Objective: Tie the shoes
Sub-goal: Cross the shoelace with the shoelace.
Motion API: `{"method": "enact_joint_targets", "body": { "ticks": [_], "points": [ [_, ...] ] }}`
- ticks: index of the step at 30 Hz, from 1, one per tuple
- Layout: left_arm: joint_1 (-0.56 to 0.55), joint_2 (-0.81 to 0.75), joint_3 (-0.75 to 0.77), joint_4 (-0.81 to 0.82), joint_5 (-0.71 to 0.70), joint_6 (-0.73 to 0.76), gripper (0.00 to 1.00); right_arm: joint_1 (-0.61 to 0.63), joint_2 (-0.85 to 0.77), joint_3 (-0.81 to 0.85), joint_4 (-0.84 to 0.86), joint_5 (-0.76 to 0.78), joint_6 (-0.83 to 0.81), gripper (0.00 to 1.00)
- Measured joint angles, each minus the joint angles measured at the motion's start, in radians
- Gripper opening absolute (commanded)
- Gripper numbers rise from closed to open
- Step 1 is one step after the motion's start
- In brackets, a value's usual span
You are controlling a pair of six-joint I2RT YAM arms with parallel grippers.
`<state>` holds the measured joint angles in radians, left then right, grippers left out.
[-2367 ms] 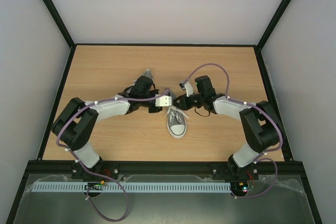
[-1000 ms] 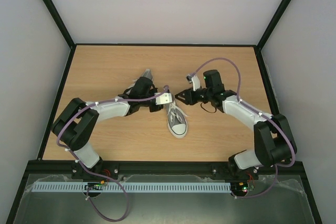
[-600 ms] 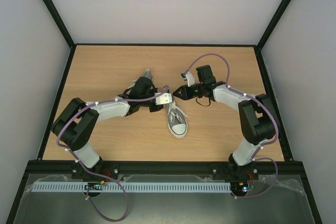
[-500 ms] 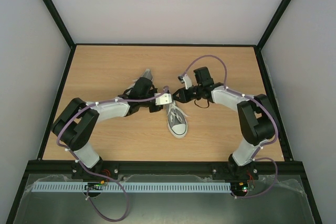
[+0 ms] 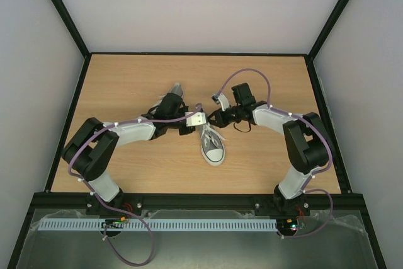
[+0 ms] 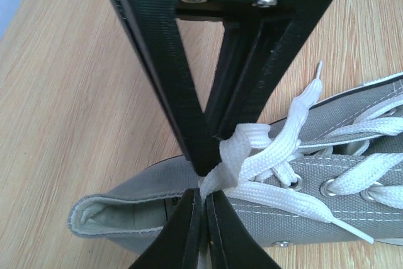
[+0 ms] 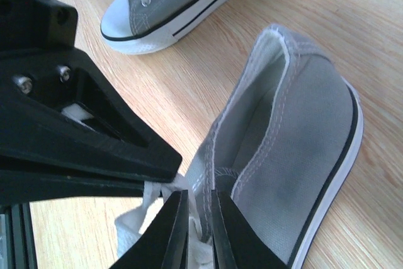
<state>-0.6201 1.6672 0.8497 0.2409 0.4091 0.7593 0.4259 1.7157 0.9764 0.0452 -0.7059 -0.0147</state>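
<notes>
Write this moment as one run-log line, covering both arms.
left fingers: shut on white lace of grey canvas sneaker | right fingers: nearly closed by that lace, grip unclear | bow: not yet tied

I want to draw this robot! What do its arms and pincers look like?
The left arm and right arm have black joints, white shells and a purple cable each. The left pincer and right pincer are black, with tapering triangular fingers.
</notes>
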Motion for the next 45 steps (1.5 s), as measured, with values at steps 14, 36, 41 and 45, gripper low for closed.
{"method": "enact_joint_targets", "body": {
  "ticks": [14, 36, 41, 45],
  "points": [
    [0.003, 0.000, 0.000, 0.000, 0.001, 0.000, 0.02, 0.008, -0.001, -0.019, 0.003, -0.020, -0.017, 0.18],
    [0.005, -0.005, -0.005, 0.000, 0.005, 0.018, 0.03, 0.008, -0.017, -0.026, 0.056, -0.032, 0.021, 0.18],
    [0.008, -0.005, -0.010, 0.000, 0.005, 0.018, 0.03, 0.008, -0.033, -0.039, 0.054, -0.052, 0.007, 0.14],
    [0.008, -0.005, -0.010, 0.000, 0.005, 0.018, 0.03, 0.008, -0.033, -0.039, 0.050, -0.039, 0.000, 0.12]
  ]
}}
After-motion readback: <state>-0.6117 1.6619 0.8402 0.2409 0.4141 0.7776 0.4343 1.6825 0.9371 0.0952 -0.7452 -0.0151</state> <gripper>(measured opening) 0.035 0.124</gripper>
